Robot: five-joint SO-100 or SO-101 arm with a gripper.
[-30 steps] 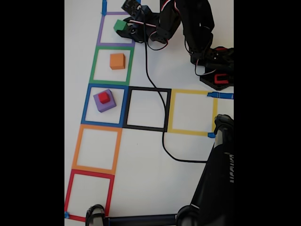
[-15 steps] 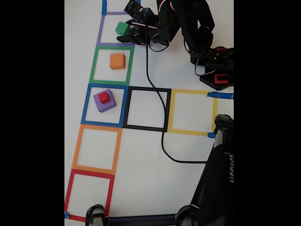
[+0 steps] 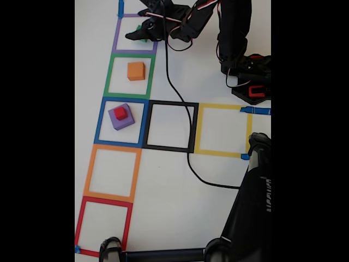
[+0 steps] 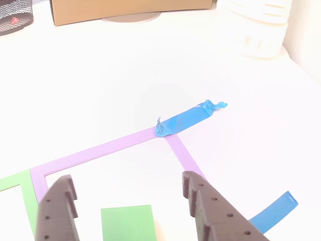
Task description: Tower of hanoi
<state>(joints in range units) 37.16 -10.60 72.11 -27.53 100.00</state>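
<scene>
Arm's swung over since a second ago, so the green cube [image 4: 127,222] inside the purple tape square [image 3: 116,38] is mostly hidden under the end effector [image 4: 131,198], whose fingers are spread either side of it. Orange cube [image 3: 136,70] hasn't budged; red cube [image 3: 120,112] rides the purple cube [image 3: 123,121].

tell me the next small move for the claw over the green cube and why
Probably lift the open claw a little so its fingers clear the green cube, then move away. In the other view the fingers stand apart on either side of the cube, which lies between them, no longer gripped. In the fixed view the claw sits over the cube in the purple tape square.
</scene>
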